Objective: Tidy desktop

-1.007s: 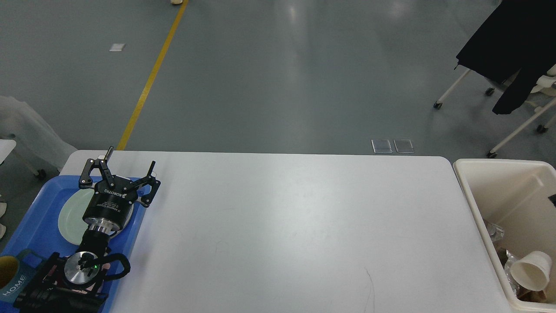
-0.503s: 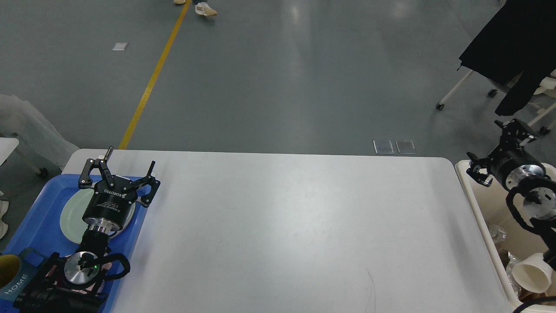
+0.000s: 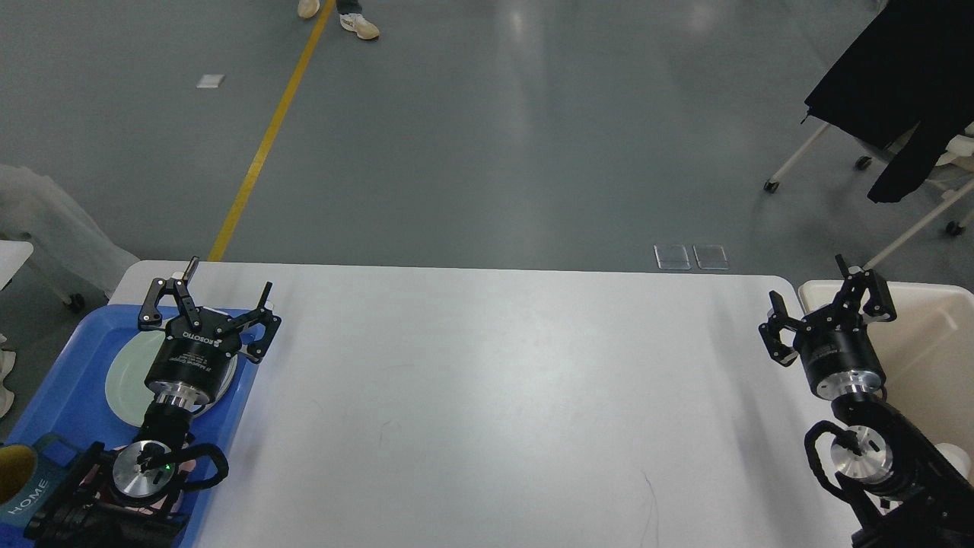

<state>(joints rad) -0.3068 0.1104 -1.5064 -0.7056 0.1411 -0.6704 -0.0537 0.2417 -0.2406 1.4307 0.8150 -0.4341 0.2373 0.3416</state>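
From my remote seat I see the large smooth white rectangular desktop (image 3: 487,396) filling the lower middle of the head view, its far edge running across the centre and its rounded far corners at about 9 and 3 o'clock.

My left gripper (image 3: 207,297) sits at roughly 9 o'clock, above the far right corner of a blue plastic tray (image 3: 68,373) that lies at the desktop's left end. Its two black fingers are spread wide apart with nothing between them. Under the gripper's round body a pale green round plate (image 3: 125,377) lies in the tray, partly covered by the arm. At 8 o'clock, in the tray's near corner, a teal mug with a yellow inside and the word HOME (image 3: 23,487) is cut off by the picture's edge.

My right gripper (image 3: 822,304) is at about 3 o'clock, over the seam between the desktop's right edge and a cream-coloured plastic bin (image 3: 928,358) standing just beside it. Its fingers are also spread apart and hold nothing.

Beyond the desktop lies grey floor with a yellow line (image 3: 266,137) running toward 11 o'clock, a pair of light shoes (image 3: 358,24) at 11 o'clock, and a black garment (image 3: 890,68) hanging over a wheeled white frame at 2 o'clock.
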